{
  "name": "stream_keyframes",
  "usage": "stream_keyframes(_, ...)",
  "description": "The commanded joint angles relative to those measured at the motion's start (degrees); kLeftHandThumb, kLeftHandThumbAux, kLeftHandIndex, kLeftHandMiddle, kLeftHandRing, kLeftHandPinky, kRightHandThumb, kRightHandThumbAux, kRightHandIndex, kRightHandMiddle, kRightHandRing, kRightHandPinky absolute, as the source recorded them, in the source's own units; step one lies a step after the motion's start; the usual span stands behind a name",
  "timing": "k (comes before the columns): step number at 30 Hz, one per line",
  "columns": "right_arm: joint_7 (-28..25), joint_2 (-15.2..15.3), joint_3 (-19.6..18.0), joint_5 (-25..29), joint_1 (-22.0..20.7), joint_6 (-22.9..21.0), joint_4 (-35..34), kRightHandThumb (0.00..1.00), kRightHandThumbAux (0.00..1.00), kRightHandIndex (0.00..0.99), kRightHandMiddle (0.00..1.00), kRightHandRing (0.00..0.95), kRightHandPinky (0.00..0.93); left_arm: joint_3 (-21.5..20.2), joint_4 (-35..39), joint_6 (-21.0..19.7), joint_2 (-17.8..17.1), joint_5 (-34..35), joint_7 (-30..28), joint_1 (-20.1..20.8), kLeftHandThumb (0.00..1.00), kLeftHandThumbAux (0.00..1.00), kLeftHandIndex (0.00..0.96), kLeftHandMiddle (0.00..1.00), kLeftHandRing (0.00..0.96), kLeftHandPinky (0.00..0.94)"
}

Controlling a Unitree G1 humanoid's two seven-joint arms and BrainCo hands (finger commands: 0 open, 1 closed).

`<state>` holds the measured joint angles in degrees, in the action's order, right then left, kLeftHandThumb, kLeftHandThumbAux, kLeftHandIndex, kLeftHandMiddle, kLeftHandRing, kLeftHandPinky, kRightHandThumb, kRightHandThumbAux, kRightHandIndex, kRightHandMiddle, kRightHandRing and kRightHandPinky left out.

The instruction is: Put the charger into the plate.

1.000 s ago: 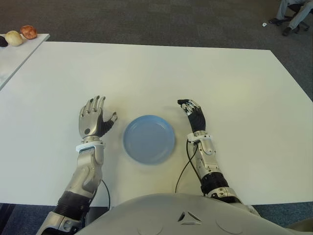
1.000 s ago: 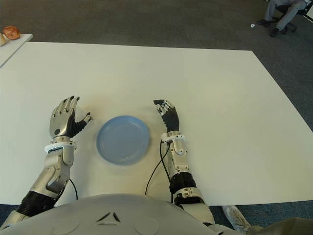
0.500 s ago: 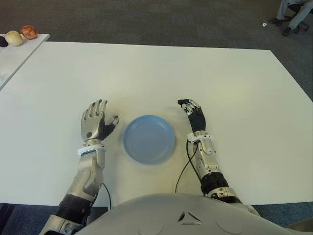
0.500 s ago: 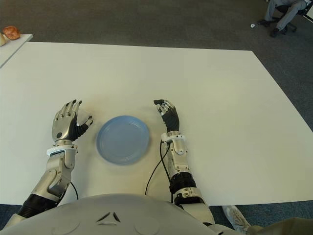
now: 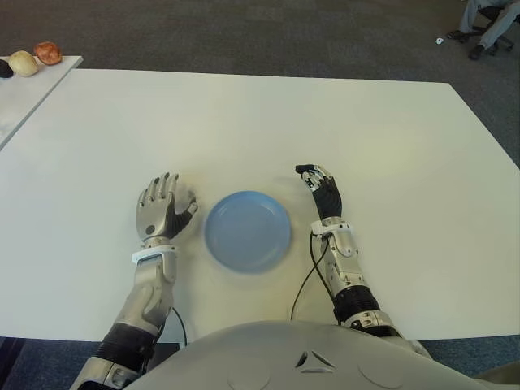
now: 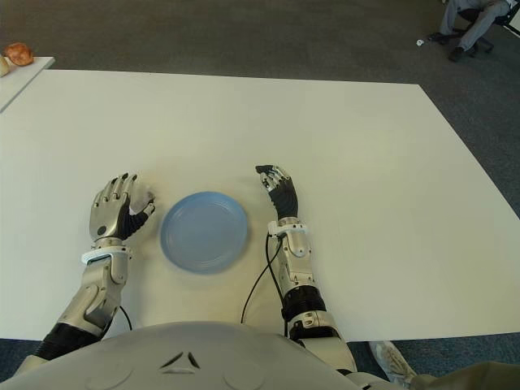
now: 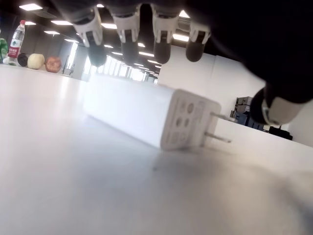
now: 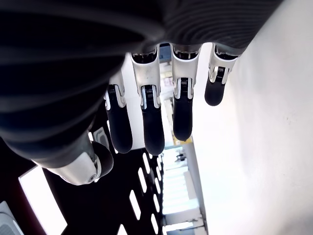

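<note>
Step in hand: the robot is reaching for the white rectangular plastic charger [image 7: 146, 115], which is lying on its side under the silver-and-black left hand [image 5: 160, 208], its two metal prongs pointing out toward the thumb; it is not yet being held

Left hand: it is hovering over the charger with fingers [image 7: 128, 39] spread and hanging apart above it, gripping nothing; I cannot tell whether any fingertip is touching the casing

Charger's place: it is sitting on the table just beside the round pale-blue plate [image 5: 248, 231], on the plate's left; from the head views the hand is covering it almost entirely

Right hand: the silver-and-black right hand [image 5: 323, 192] is showing just beside the plate on its right, fingers relaxed and apart, holding nothing

Next move: as I judge it, the left hand is needing to close around the charger's long sides, lift it, and carry it the short way right over the plate's rim; the smooth casing may be slipping if pinched only at the corners

Surface: the wide white matte table [image 5: 268, 122] is taking up most of the scene

Room: dark grey carpet [image 5: 244, 36] is running beyond the table, a second white table [image 5: 32, 89] at far left is carrying a few round fruits [image 5: 47, 53], and a seated person's legs [image 5: 487, 24] are showing at far right
</note>
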<state>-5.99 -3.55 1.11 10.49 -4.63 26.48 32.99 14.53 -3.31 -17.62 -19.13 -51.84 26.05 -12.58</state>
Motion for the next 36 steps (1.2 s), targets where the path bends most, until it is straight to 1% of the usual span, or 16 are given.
stream_keyframes(1,0.1,-3.1,-0.2,0.0,4.1,-3.1,3.5,0.000,0.649,0.360,0.350,0.251,0.124,0.5,-1.6,0.5,0.5,-0.1,1.1,-0.1,0.102,0.348,0.000,0.000,0.000,0.000)
stream_keyframes(11,-0.1,-3.0,-0.2,0.1,4.3,-3.1,3.2,0.000,0.659,0.363,0.348,0.246,0.117,0.7,-3.3,0.7,0.7,-0.2,1.9,0.1,0.101,0.354,0.000,0.000,0.000,0.000)
stream_keyframes(20,-0.6,-2.8,-0.4,0.3,4.4,-3.2,3.3,0.000,0.667,0.363,0.353,0.254,0.130,0.9,-4.8,1.0,0.7,-0.4,3.1,0.6,0.103,0.354,0.000,0.000,0.000,0.000)
stream_keyframes(29,-0.9,-2.7,-0.8,0.5,4.6,-3.3,3.3,0.000,0.670,0.365,0.346,0.243,0.110,0.9,-6.7,1.3,0.1,-0.7,3.4,2.0,0.113,0.370,0.000,0.000,0.000,0.000)
stream_keyframes(36,-0.9,-2.5,-0.8,0.4,4.6,-3.4,3.3,0.000,0.659,0.364,0.346,0.243,0.117,0.5,-7.9,2.0,-0.7,-0.5,3.3,3.4,0.118,0.373,0.000,0.000,0.000,0.000)
